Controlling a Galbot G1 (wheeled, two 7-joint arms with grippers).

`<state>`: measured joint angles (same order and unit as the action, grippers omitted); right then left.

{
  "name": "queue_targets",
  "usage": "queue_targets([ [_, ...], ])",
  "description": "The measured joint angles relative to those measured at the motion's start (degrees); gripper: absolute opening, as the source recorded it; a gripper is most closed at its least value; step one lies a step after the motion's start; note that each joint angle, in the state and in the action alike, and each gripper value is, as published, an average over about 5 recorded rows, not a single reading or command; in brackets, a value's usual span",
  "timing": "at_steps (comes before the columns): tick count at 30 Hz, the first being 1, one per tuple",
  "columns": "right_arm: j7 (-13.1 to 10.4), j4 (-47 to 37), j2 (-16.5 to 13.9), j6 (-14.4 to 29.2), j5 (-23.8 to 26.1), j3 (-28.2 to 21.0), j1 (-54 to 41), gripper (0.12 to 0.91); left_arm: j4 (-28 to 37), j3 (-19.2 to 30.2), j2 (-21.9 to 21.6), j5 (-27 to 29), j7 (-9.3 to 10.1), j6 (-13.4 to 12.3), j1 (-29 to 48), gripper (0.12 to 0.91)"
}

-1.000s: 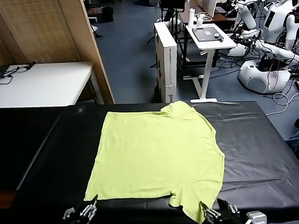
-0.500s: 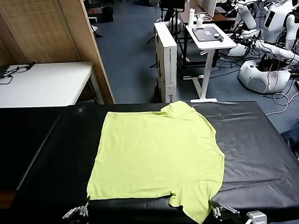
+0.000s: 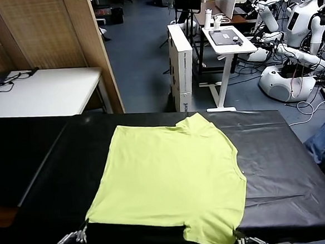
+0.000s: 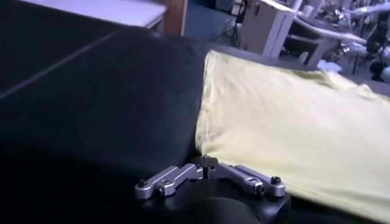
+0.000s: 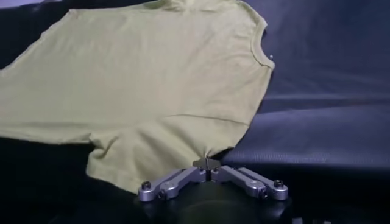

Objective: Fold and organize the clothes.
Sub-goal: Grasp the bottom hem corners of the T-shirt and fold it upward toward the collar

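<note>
Your lime yellow-green T-shirt (image 3: 169, 183) lies spread flat on the black counter (image 3: 277, 164), its ribbed neck on the robot's right side, one short sleeve reaching toward the far edge and the other hanging toward the near edge. Look at the near left hem corner: the left end effector (image 4: 206, 165) is clamped on it, the fabric drawn to a small peak between the closed fingertips, as the left wrist view shows. On the other side the right end effector (image 5: 207, 164) is likewise closed, pinching the edge of the near sleeve, with the cloth puckered at the grip. Both sit at the counter's near edge. Beyond the counter you can see a white table (image 3: 43, 91) to the left, a white standing desk (image 3: 226, 42) farther back, and white robots (image 3: 290, 40) at the far right.
</note>
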<state>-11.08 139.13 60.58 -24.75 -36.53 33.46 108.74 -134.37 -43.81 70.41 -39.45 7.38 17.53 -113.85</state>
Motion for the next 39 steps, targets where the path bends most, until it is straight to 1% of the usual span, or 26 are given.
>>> queue_targets([
  [6, 1.2, -5.4, -2.7, 2.6, -2.5, -1.2, -8.2, 0.139, 0.3, 2.2, 1.5, 0.6, 0.48, 0.1, 5.3, 0.147],
  [12, 1.2, -12.5, -5.0, 2.9, -3.9, -3.7, -17.5, 0.139, 2.6, 4.1, 2.9, 1.5, 0.55, 0.0, 10.6, 0.147],
  [18, 0.9, -18.0, -5.4, 2.5, -3.8, -6.6, -26.1, 0.139, 6.1, 5.6, 3.7, 1.5, 1.3, 0.0, 16.2, 0.147],
  [24, 0.9, -22.0, -5.3, 2.2, -2.3, -9.8, -32.4, 0.145, 9.7, 7.0, 2.8, 1.4, 1.49, 0.0, 21.8, 0.147],
  [26, 0.9, -23.3, -5.0, 2.2, -1.6, -10.6, -33.9, 0.192, 10.7, 7.4, 2.2, 1.2, 1.48, 0.0, 23.2, 0.147],
  [27, 0.9, -23.9, -4.9, 2.2, -1.2, -10.9, -34.6, 0.235, 11.2, 7.6, 1.9, 1.1, 1.48, 0.0, 23.8, 0.147],
  [35, 1.2, -27.9, -4.0, 2.3, 0.9, -11.7, -36.6, 0.692, 15.9, 8.8, -0.6, 1.0, 1.39, 0.1, 28.4, 0.147],
  [36, 1.2, -28.1, -3.9, 2.4, 1.0, -11.8, -36.7, 0.759, 16.6, 8.9, -1.0, 0.9, 1.37, 0.1, 28.9, 0.147],
  [37, 1.3, -28.4, -3.8, 2.4, 1.1, -11.8, -36.7, 0.808, 17.2, 9.1, -1.3, 0.9, 1.35, 0.1, 29.4, 0.147],
  [39, 1.3, -28.8, -3.7, 2.4, 1.4, -11.8, -36.8, 0.876, 18.4, 9.5, -2.0, 0.7, 1.29, 0.1, 30.4, 0.147],
])
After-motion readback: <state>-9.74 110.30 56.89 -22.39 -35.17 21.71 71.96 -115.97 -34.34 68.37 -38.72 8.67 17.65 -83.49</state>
